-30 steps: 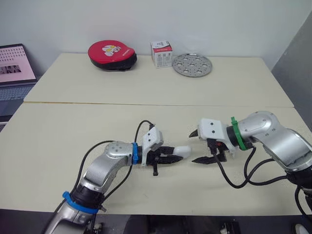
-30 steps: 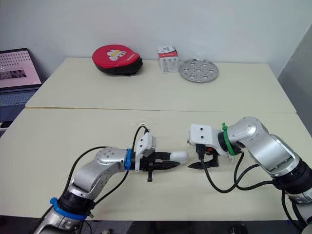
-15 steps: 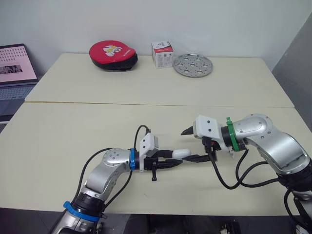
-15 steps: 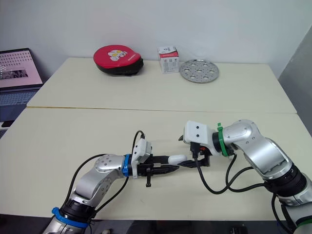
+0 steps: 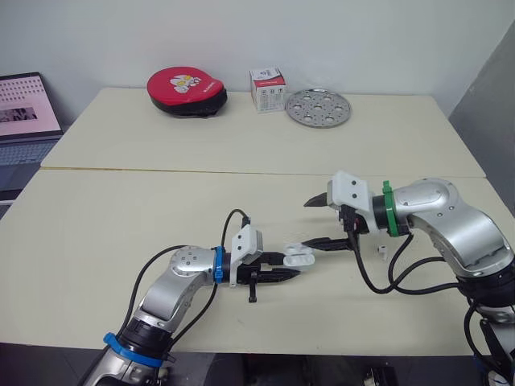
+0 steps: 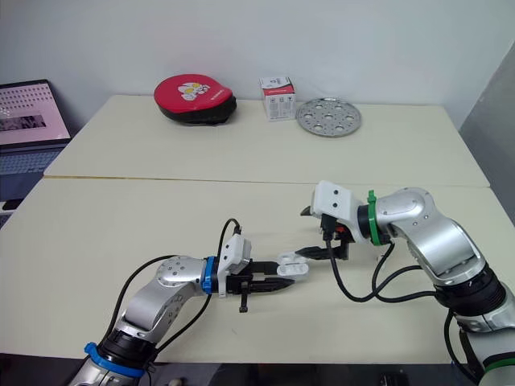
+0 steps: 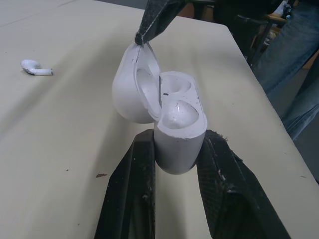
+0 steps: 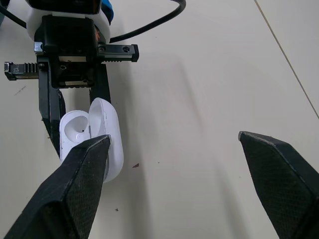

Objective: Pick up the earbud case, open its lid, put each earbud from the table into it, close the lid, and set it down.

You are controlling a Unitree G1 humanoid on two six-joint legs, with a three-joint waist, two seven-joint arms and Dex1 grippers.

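The lid [image 7: 128, 92] of the earbud case [image 7: 175, 142] was shut half a second ago and now stands swung open, showing two empty wells. The left gripper [image 5: 285, 266] keeps its fingers clenched on the case's lower body, just above the desk [image 5: 161, 201]. The right gripper [image 5: 307, 223] has drawn back slightly, its fingers spread wide, with one tip [image 7: 153, 22] at the lid's rim. One earbud [image 7: 35, 67] lies on the desk, apart from the case. The small box [image 5: 267, 88] at the far edge carries print too small to read.
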